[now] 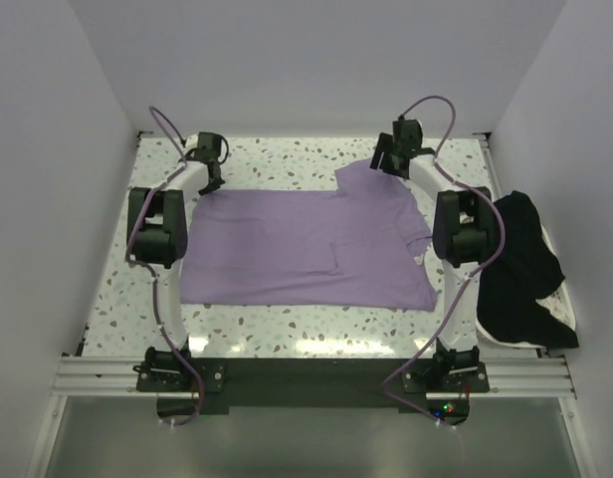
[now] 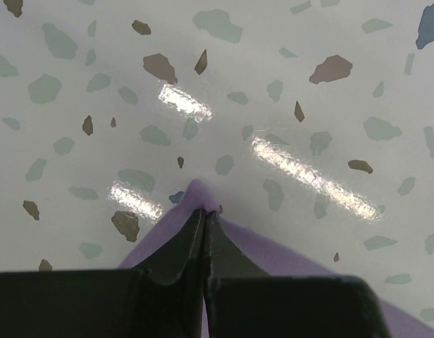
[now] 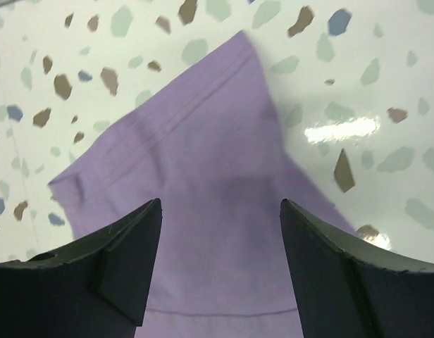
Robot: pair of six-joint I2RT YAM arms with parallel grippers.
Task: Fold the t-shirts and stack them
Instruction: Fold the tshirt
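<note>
The lavender t-shirt (image 1: 306, 247) lies spread flat across the middle of the speckled table, one sleeve (image 3: 203, 155) pointing to the far right. My left gripper (image 1: 209, 171) is at the shirt's far left corner, shut on a pinch of lavender fabric (image 2: 197, 193) that pokes out past the fingertips. My right gripper (image 1: 388, 159) hovers over the far right sleeve, open, with purple cloth showing between its fingers (image 3: 129, 243). The black t-shirt (image 1: 520, 269) lies crumpled at the right edge of the table.
White walls enclose the table on the left, back and right. The speckled tabletop (image 1: 287, 159) shows beyond the shirt at the far side and along the near edge. A metal rail (image 1: 306, 373) carries both arm bases at the front.
</note>
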